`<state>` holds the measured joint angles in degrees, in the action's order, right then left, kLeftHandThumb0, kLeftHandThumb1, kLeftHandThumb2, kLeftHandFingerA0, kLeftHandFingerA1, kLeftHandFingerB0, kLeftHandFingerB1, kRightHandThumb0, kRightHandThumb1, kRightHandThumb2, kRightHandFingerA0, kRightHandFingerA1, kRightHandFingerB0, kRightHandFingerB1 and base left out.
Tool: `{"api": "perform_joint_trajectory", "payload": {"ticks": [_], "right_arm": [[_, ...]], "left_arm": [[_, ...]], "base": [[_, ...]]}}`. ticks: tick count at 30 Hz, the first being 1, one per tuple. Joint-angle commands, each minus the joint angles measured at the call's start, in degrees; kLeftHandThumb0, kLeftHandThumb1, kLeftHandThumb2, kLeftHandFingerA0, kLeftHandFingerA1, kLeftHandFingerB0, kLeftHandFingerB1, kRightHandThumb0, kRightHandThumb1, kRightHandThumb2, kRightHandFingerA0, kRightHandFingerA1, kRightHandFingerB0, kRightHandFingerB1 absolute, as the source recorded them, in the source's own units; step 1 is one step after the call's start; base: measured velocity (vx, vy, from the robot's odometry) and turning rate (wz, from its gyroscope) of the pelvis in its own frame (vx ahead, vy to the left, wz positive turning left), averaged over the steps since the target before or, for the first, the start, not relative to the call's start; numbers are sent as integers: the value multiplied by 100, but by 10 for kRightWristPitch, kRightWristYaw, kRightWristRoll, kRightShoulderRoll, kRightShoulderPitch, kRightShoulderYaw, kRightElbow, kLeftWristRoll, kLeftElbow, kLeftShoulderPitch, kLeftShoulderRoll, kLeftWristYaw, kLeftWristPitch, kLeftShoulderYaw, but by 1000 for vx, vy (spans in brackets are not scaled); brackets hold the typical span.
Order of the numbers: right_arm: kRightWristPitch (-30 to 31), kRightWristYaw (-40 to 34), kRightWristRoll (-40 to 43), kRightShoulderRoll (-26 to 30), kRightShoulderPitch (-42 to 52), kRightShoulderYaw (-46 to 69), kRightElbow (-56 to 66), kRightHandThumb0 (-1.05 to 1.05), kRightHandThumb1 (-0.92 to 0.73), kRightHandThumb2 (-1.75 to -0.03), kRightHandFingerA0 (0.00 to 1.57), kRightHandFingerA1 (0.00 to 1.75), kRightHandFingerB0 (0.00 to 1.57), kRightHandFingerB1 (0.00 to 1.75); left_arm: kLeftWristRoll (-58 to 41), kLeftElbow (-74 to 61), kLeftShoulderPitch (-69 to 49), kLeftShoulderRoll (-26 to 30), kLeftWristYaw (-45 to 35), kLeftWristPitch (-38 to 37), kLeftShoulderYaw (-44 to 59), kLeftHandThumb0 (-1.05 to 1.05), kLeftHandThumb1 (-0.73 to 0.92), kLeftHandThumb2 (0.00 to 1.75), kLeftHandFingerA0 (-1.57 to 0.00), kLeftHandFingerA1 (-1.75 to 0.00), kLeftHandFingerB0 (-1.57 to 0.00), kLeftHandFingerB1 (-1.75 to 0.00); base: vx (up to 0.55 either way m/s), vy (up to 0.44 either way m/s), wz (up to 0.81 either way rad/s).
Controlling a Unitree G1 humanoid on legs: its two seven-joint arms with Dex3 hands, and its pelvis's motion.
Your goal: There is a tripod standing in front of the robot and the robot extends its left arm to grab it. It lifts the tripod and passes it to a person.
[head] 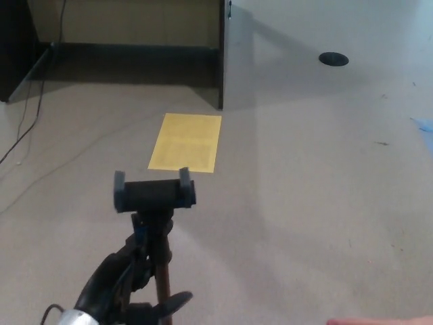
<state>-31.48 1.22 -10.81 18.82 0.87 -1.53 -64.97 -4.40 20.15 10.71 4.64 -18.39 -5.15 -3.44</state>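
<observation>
The left hand (pixel 128 284) clasps the tripod (pixel 155 203) pole below its phone clamp, giving lift control.

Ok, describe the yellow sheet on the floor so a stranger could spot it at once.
Start at the dark partition edge that stands upright at top centre. Just below its foot, the yellow sheet lies flat on the beige floor, beyond the tripod. It is the only bright rectangle there.
</observation>
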Motion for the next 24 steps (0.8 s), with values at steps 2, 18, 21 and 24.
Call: {"api": "perform_joint_trajectory", "payload": {"ticks": [2, 18, 21, 24], "right_arm": [[-8, 0, 3, 4, -6, 3, -3, -71, -76, -63, 46, 36, 36, 33], [-16, 5, 5, 1, -6, 1, -9, -72, -76, -64, 46, 35, 36, 33], [-14, 4, 3, 2, -4, 0, -6, -72, -77, -64, 45, 35, 36, 33], [-12, 4, 3, 3, -5, 1, -3, -71, -77, -64, 47, 36, 38, 33]], "left_arm": [[0, 37, 31, -14, 15, 10, 6, -61, 41, 54, -11, -32, -10, -24], [65, 96, 74, -81, 210, -4, 27, -9, 64, 55, -80, -175, -67, -175], [82, 94, 76, -90, 236, -8, 22, -11, 64, 56, -81, -175, -67, -173], [87, 88, 76, -96, 237, -19, 17, -9, 65, 55, -78, -175, -64, -172]], "base": [[0, 0, 0], [0, 0, 0], [0, 0, 0], [0, 0, 0]]}}
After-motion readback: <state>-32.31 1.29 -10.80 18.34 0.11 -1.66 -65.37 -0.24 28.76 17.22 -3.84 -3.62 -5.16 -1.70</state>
